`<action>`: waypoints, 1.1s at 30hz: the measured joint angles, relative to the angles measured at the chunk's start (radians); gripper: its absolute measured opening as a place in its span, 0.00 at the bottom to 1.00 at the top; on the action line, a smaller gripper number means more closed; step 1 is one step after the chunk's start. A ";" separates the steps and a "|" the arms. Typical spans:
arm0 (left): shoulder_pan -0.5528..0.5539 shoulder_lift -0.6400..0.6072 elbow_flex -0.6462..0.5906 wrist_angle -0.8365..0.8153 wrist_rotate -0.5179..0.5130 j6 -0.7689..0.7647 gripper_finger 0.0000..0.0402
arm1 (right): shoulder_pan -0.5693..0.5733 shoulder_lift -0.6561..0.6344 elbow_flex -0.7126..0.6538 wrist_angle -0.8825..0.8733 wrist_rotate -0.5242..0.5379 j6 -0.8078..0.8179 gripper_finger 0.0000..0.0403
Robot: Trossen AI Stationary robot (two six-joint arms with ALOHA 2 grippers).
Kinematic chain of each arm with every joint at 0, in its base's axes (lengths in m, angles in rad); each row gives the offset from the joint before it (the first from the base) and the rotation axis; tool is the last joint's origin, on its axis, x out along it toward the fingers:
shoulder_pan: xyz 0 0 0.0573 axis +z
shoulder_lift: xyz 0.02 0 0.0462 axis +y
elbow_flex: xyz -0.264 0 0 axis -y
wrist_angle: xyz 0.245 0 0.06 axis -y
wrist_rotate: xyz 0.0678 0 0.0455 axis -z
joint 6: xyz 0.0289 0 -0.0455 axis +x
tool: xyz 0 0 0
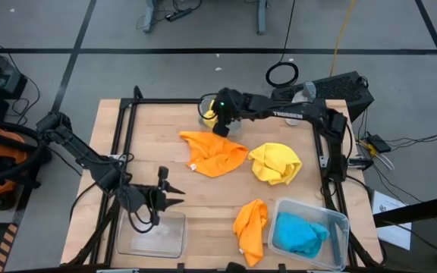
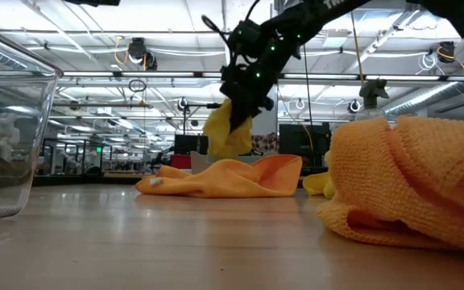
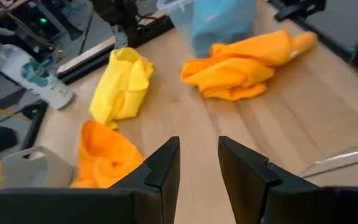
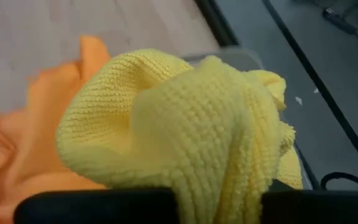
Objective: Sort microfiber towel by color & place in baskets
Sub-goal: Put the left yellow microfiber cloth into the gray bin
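My right gripper (image 1: 220,121) is shut on a yellow towel (image 2: 225,129) at the table's far edge, above the small greyish basket (image 1: 205,115). My left gripper (image 1: 179,193) is open and empty, just beyond a clear basket (image 1: 154,233) at the near left. One orange towel (image 1: 215,153) lies mid-table and a second yellow towel (image 1: 275,163) lies to its right. Another orange towel (image 1: 250,227) lies near the front. Blue towel (image 1: 302,233) fills the clear basket (image 1: 340,221) at the near right. My right gripper holds the yellow towel by a bunched upper part (image 4: 191,124), coming from above and pointing down. The cloth covers the fingers, so the layers cannot be told. The towel hangs slack below the gripper (image 2: 240,109), lifted clear of the table, its lower end (image 2: 220,147) free.
A clear plastic bottle (image 3: 33,71) stands on the table at its far right corner. The black frame rails (image 1: 127,129) run along the table's sides. Bare wood shows between the left gripper and the towels.
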 joint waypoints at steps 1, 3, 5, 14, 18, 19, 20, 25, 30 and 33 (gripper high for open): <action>0.003 0.000 0.000 0.002 -0.003 0.000 0.29 | -0.006 0.008 -0.001 0.003 -0.003 -0.013 0.10; 0.019 0.000 0.000 -0.001 -0.005 0.018 0.29 | -0.013 0.020 -0.001 0.040 -0.003 -0.042 0.10; 0.032 0.000 0.000 -0.001 -0.008 0.044 0.29 | -0.021 0.032 0.000 0.050 -0.004 -0.061 0.10; 0.132 0.000 0.000 0.002 -0.006 0.077 0.29 | -0.037 0.145 0.000 0.114 0.002 -0.034 0.14; 0.176 0.000 0.000 -0.009 0.007 0.071 0.29 | -0.044 0.179 -0.001 0.147 0.002 -0.026 0.23; 0.185 0.000 0.000 -0.018 0.018 0.072 0.29 | -0.047 0.179 -0.001 0.152 0.001 -0.026 0.26; 0.193 0.000 -0.004 -0.018 0.034 0.070 0.29 | -0.050 0.179 0.000 0.152 0.001 -0.030 0.30; 0.230 0.000 -0.023 -0.028 0.105 0.070 0.29 | -0.051 0.144 -0.001 0.136 0.000 -0.034 0.47; 0.241 0.000 -0.024 -0.028 0.113 0.069 0.29 | -0.050 0.097 0.000 0.061 -0.002 -0.052 0.60; 0.241 0.000 -0.024 -0.019 0.119 0.069 0.29 | -0.050 0.081 0.000 0.029 0.000 -0.061 0.65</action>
